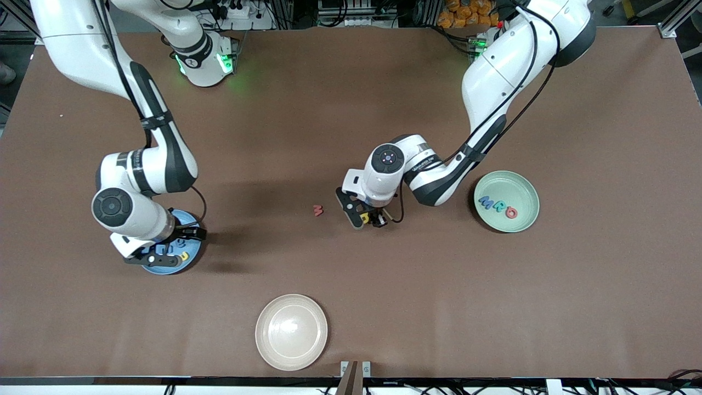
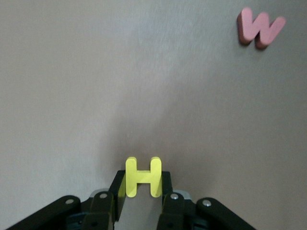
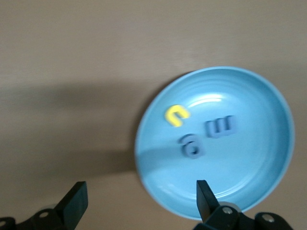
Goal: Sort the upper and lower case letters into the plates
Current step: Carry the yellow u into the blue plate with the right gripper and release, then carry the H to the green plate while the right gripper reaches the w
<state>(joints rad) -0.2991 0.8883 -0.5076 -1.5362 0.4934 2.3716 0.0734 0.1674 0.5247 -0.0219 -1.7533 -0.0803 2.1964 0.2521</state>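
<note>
My left gripper [image 1: 364, 217] is down at the table's middle, shut on a yellow letter H [image 2: 143, 176] that stands upright between its fingers. A red letter w [image 1: 318, 210] [image 2: 259, 28] lies on the table beside it, toward the right arm's end. The pale green plate [image 1: 521, 184] holds a blue M [image 1: 485, 202], a teal R [image 1: 498, 207] and a red O [image 1: 511, 212]. My right gripper [image 1: 164, 249] [image 3: 140, 196] hangs open over the blue plate [image 1: 164, 267] [image 3: 259, 191] with nothing between its fingers. In that plate lie a yellow c [image 3: 176, 114], a blue m [image 3: 219, 126] and a blue a [image 3: 190, 145].
A cream-beige plate [image 1: 291, 332] sits near the table's front edge, nearer to the camera than everything else. The brown table top [image 1: 439, 302] stretches wide around the plates.
</note>
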